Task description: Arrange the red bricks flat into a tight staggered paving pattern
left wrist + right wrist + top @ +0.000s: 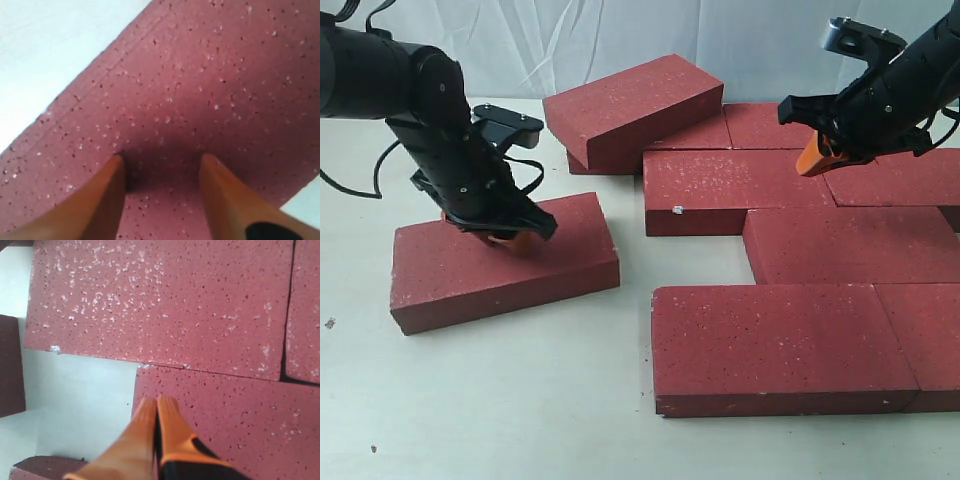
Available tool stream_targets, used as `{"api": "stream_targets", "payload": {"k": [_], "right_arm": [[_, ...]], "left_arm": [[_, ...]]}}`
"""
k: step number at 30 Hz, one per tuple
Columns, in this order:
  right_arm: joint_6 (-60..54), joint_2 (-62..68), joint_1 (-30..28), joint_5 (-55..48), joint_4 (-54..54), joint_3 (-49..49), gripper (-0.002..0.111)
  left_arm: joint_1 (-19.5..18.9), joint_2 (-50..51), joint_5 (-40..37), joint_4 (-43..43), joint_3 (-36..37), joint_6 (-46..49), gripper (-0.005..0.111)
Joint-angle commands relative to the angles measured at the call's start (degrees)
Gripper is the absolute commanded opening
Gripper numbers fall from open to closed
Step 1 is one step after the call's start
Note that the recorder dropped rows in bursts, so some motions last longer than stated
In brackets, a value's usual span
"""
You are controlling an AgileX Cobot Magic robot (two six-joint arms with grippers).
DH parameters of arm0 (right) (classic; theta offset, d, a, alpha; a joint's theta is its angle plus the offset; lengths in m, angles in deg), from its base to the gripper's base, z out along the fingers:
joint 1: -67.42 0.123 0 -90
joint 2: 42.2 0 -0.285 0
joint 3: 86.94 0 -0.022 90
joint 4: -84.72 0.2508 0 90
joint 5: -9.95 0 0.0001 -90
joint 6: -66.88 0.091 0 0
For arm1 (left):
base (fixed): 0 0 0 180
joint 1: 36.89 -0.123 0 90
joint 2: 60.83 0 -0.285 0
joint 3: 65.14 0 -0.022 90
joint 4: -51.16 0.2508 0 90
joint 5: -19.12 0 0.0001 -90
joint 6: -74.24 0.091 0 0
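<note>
Several red bricks lie flat in staggered rows on the right, among them a middle brick (735, 190) and a front brick (780, 345). One brick (630, 105) rests tilted on a back brick. A loose brick (500, 262) lies apart on the left. My left gripper (505, 238) stands on its top face, and the left wrist view shows the gripper (161, 162) open, both orange fingertips (112, 172) touching the brick (200, 90) with nothing between them. My right gripper (817, 155) hovers over the back rows; in its wrist view the gripper (157, 401) is shut and empty above a brick (240, 415).
The pale table (520, 400) shows between the loose brick and the paved group. A gap of bare table (80, 390) lies beside the brick under the right gripper. A white cloth backdrop (620, 30) hangs behind. Black cables trail off both arms.
</note>
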Motion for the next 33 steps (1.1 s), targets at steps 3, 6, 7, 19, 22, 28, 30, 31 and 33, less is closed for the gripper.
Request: {"api": "stream_targets", "payload": {"k": [3,6,7,19,22,28,30,31,33], "right_arm": [[-0.4,0.0,-0.1,0.4,0.2,0.1,-0.001],[-0.4,0.0,-0.1,0.6,0.0,0.1,-0.001],[-0.4,0.0,-0.1,0.6,0.0,0.1,-0.001],[-0.4,0.0,-0.1,0.8,0.0,0.1,-0.001],[-0.4,0.0,-0.1,1.0,0.0,0.1,-0.001],[-0.4,0.0,-0.1,1.2,0.0,0.1,-0.001],[-0.4,0.0,-0.1,1.2,0.0,0.1,-0.001],[-0.4,0.0,-0.1,1.2,0.0,0.1,-0.001],[-0.4,0.0,-0.1,1.2,0.0,0.1,-0.001]], "left_arm": [[0.3,1.9,0.4,5.9,0.4,11.5,0.046],[0.3,1.9,0.4,6.4,0.4,15.4,0.046],[0.3,1.9,0.6,6.4,0.4,16.6,0.046],[0.3,0.1,-0.4,5.8,0.3,22.6,0.046],[0.3,-2.2,-1.8,4.7,0.0,22.6,0.046],[0.3,-6.9,-1.6,4.1,-0.7,22.6,0.046],[0.3,-8.3,-0.9,4.1,-0.7,22.6,0.046],[0.3,-8.9,-0.8,4.1,-0.7,22.6,0.046],[0.2,-10.0,-0.6,4.2,-0.7,21.9,0.045]]}}
